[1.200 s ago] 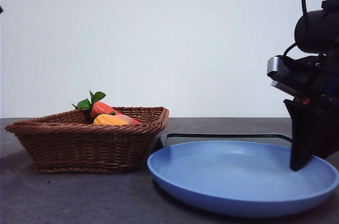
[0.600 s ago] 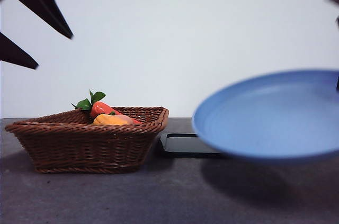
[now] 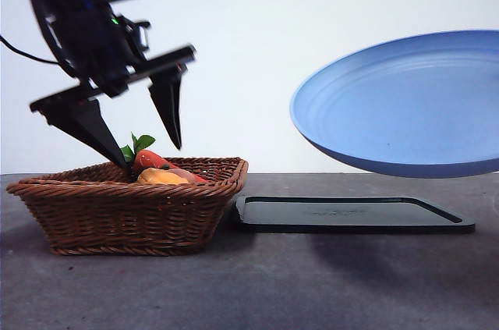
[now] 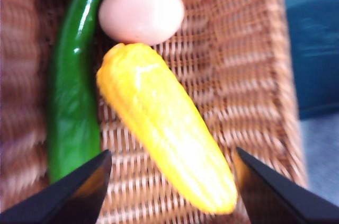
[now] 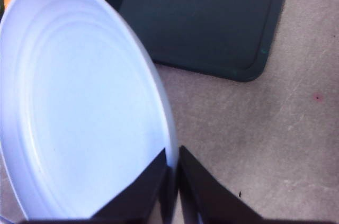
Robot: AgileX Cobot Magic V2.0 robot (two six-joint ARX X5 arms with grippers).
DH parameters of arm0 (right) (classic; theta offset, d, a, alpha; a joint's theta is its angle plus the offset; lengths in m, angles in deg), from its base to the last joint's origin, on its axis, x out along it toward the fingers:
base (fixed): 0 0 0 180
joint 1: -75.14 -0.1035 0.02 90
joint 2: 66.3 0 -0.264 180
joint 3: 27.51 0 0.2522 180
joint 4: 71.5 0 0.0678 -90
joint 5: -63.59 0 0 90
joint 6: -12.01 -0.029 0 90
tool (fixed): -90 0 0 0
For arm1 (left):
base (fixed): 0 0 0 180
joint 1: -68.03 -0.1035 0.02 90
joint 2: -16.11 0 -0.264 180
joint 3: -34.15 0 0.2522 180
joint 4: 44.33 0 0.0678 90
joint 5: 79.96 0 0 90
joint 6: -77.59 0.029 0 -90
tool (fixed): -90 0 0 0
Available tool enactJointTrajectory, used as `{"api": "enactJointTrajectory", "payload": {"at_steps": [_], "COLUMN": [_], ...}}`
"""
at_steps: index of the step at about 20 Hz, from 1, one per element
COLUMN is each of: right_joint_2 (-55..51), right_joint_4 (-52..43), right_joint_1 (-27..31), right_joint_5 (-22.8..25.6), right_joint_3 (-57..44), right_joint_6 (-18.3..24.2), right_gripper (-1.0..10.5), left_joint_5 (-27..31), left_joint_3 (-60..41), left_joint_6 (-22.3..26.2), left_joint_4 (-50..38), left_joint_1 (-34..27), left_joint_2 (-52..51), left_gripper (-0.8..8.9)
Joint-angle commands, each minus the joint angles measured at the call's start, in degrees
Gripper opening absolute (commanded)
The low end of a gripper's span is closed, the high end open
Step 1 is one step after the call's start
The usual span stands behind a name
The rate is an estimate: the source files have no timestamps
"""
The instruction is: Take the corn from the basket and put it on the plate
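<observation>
While the right gripper [image 5: 172,181] holds the plate [image 3: 405,104] in the air by its rim, jaws pinched together on the edge, the left gripper [image 3: 148,147] hangs over the basket [image 3: 129,209] with its jaws wide apart. The plate is tilted and well clear of the black tray [image 3: 351,215] below it. In the left wrist view the corn [image 4: 164,150] lies on the basket floor between the two jaw tips, its near end toward five o'clock and its far end toward eleven o'clock, where it nearly meets the egg [image 4: 141,11]. A green pepper [image 4: 74,97] runs alongside at nine o'clock, close to the left jaw.

By my reading, the step in hand is the approach to the pick: the left gripper has grasped nothing yet. Next the left gripper should come down with the cob between its jaws, missing the pepper, and close across the middle.
</observation>
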State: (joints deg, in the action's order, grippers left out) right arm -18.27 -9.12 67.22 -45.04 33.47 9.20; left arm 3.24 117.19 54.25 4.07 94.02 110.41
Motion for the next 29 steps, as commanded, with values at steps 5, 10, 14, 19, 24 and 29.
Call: {"api": "enactJointTrajectory", "payload": {"at_steps": [5, 10, 14, 19, 24, 29], "right_joint_2": [0.2, 0.2, 0.2, 0.2, 7.4, 19.4], "right_joint_4": [-0.6, -0.9, -1.0, -1.0, -3.3, -10.4], "right_joint_1": [-0.1, -0.2, -0.2, -0.2, -0.2, -0.2], "right_joint_5": [-0.8, -0.9, -0.8, -0.8, -1.3, -9.8], "right_joint_3": [0.5, 0.5, 0.5, 0.5, 0.5, 0.5], "right_joint_6": [0.7, 1.4, 1.6, 0.4, -3.4, -8.0], "right_gripper": [0.0, 0.0, 0.0, 0.0, 0.0, 0.0], "left_joint_5": [1.9, 2.7, 2.6, 2.5, -0.4, -8.2], "left_joint_3": [5.7, 5.7, 5.7, 5.7, 5.8, 5.8], "left_joint_6": [-2.8, -2.9, -2.9, -0.9, 3.5, 11.5], "left_joint_4": [0.7, 0.8, 0.9, 1.9, 1.1, -0.2], "left_joint_1": [1.4, 1.9, 2.9, 2.9, 3.3, 9.3], "left_joint_2": [8.9, 11.5, 11.8, 9.8, -2.7, -7.6], "left_gripper": [3.75, 3.63, 2.29, 2.02, 2.02, 2.02]}}
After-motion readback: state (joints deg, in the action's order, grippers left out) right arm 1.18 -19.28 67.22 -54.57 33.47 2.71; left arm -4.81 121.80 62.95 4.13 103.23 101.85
